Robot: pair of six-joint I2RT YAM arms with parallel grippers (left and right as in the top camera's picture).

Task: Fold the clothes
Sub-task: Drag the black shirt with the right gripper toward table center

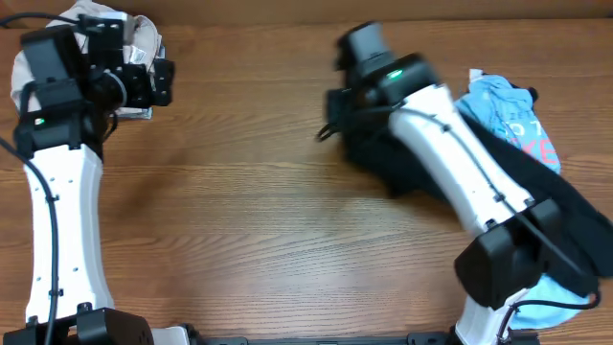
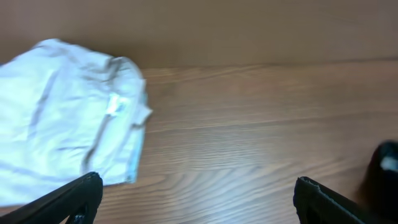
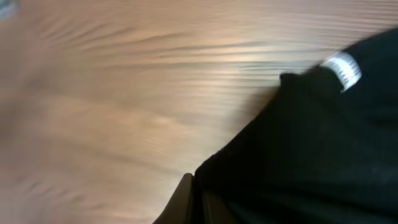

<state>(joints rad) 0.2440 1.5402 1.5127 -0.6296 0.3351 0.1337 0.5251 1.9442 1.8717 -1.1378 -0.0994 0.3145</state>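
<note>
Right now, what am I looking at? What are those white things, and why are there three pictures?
Those white things are two robot arms, a left arm and a right arm, standing at a wooden table. The overhead picture comes from a camera above the table. The other two come from little cameras on each arm's wrist, looking past its own fingers. On the table lie clothes to be folded: a pale garment in the far corner by the left arm, a black garment with a small white label, and a light blue T-shirt beside the right arm. The left fingers are wide open and hold nothing. The right fingers are pinched shut on the black garment's edge.
</note>
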